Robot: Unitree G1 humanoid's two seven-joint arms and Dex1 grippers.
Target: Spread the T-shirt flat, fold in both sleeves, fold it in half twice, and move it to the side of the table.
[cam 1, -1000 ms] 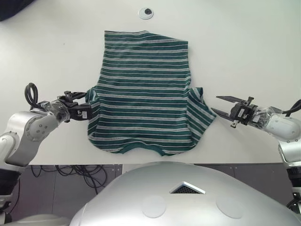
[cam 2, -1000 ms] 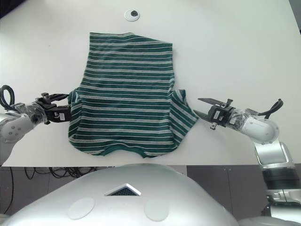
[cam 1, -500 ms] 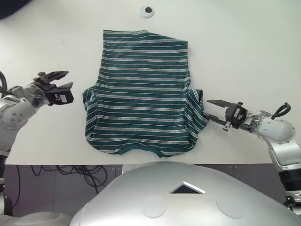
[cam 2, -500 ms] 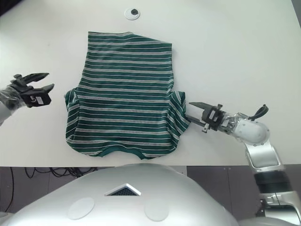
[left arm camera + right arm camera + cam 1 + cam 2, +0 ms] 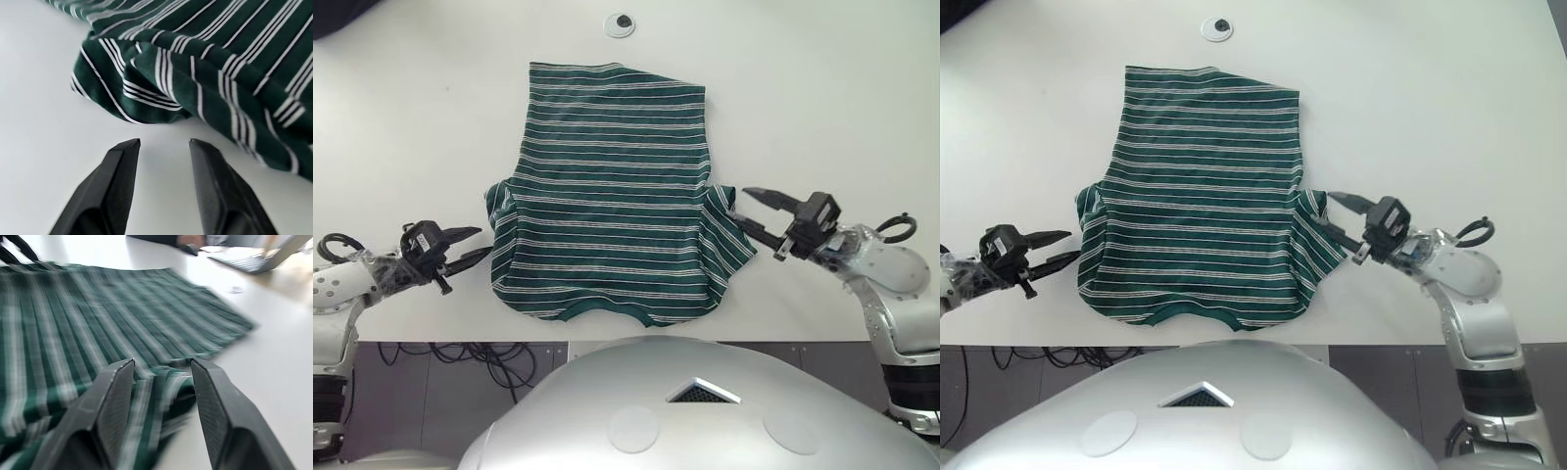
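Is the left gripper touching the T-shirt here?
Apart. The left wrist view shows bare table between the open left gripper and the T-shirt.

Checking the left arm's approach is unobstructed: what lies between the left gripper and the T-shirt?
Nothing but bare table: the left wrist view shows a clear strip between the open left gripper and the bunched sleeve of the T-shirt.
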